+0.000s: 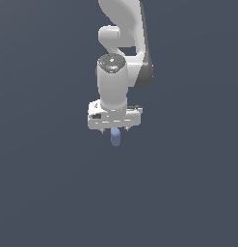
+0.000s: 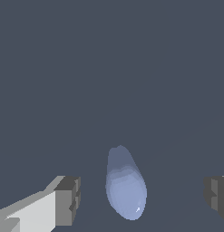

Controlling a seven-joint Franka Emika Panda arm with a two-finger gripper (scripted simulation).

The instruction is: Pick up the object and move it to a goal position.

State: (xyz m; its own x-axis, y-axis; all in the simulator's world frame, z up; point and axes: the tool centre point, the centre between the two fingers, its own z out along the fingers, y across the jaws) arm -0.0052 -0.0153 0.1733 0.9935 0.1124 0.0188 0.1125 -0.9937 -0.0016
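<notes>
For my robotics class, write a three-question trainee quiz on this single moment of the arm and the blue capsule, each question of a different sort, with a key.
1. True or false: in the wrist view, both fingers press against the capsule.
2. Multiple choice: in the exterior view, the capsule shows A) just under the gripper; B) far off to the exterior view's left; C) above the arm's wrist.
3. Short answer: are the jaws open or shut?

Key
1. False: there is a gap on each side of the capsule.
2. A
3. Open: the fingers stand wide apart, with the capsule between them.
</notes>
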